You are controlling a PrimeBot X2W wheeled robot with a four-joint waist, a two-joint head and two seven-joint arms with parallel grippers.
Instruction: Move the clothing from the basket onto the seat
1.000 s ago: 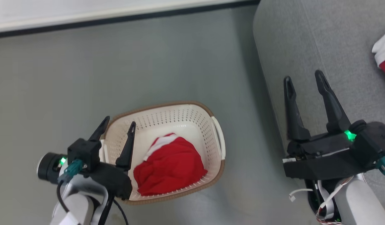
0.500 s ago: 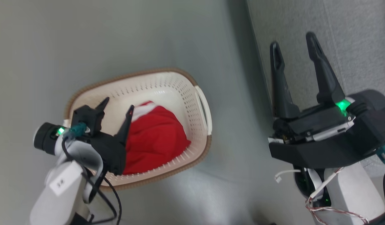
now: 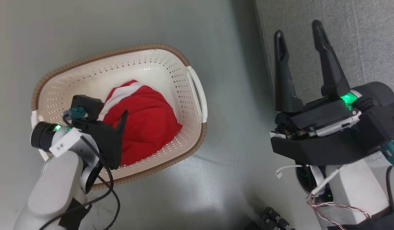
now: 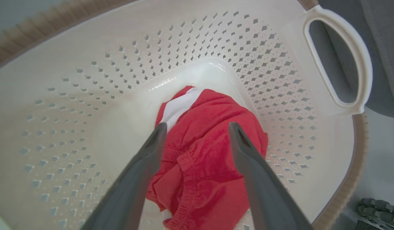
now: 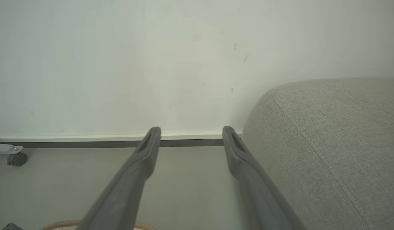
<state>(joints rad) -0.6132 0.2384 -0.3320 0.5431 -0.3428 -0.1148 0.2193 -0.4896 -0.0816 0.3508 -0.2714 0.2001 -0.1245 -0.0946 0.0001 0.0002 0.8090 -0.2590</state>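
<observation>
Grey seat (image 3: 360,41) at the right of the head view, rounded corner and stitched seam clear in the right wrist view. Grey floor (image 3: 216,159) left of it, pale wall (image 5: 120,64) behind. Basket (image 3: 171,80) sits on the floor, near the seat's edge but apart from it, white handle (image 3: 197,92) facing the seat. Clothing (image 3: 149,124) is a bunched red heap with a white panel, lying on the basket bottom. Left gripper (image 4: 197,126) is coming down over the basket, fingers spread apart over the red heap, nothing pinched; no contact with the fabric yet. Right gripper (image 3: 297,28) hangs at the seat's edge, fingers spread wide, empty, well apart from the basket. Small caster (image 5: 16,158) by the wall.
</observation>
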